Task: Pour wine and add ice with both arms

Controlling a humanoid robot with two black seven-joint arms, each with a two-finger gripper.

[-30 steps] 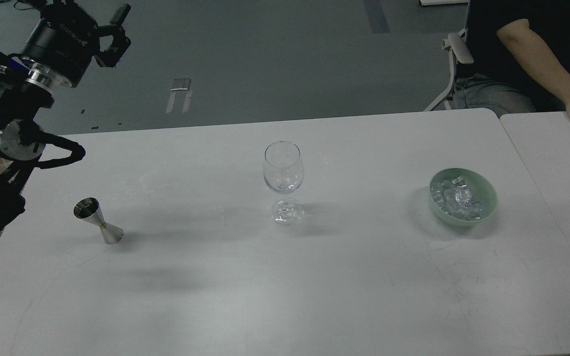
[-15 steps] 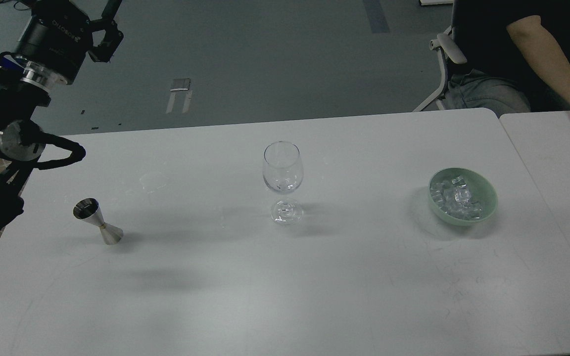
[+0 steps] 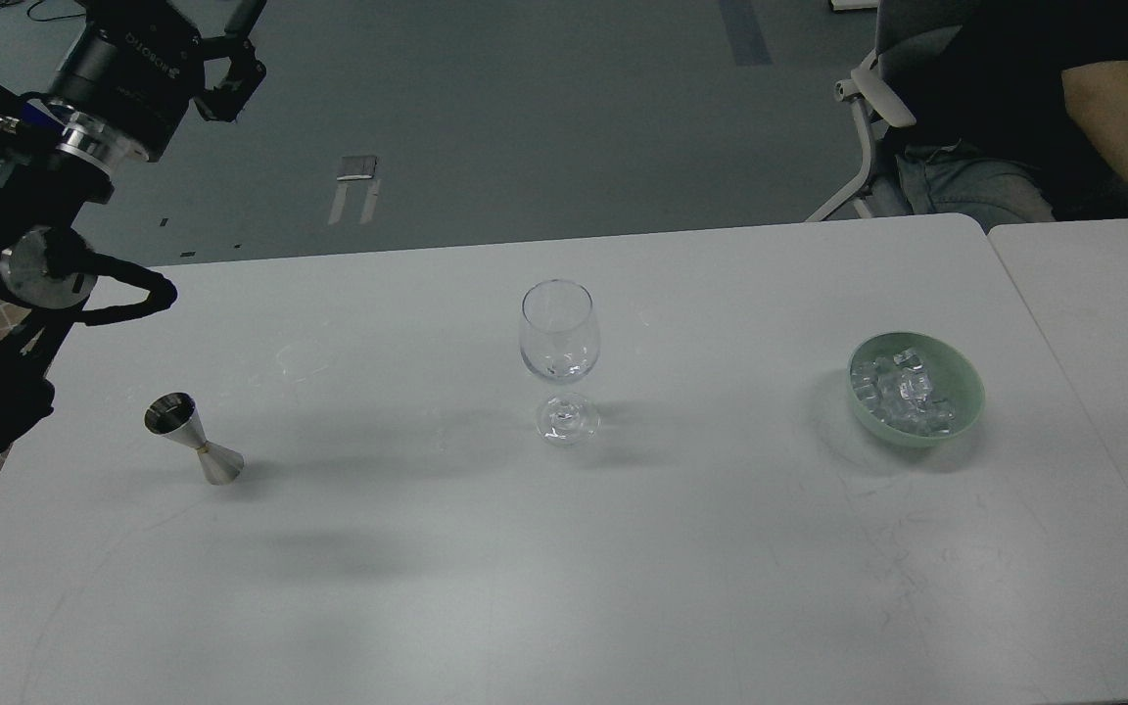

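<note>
A clear stemmed wine glass stands upright at the table's middle. Whether there is wine in it I cannot tell; only faint glints show at the bottom of its bowl. A steel jigger stands at the left, and its contents are not visible. The ice, several clear cubes, lies in a pale green bowl at the right. My left gripper is high at the top left, above the floor beyond the table, with its fingers apart and empty, partly cut by the frame edge. My right arm is out of view.
The white table meets a second table at the right. A seated person and a chair are beyond the far right corner. My left arm's elbow and cable hang over the table's left edge.
My left gripper has shifted slightly right near the top edge. The person's hand has left the right table and the chair has moved left. Glass, jigger and bowl have not moved.
</note>
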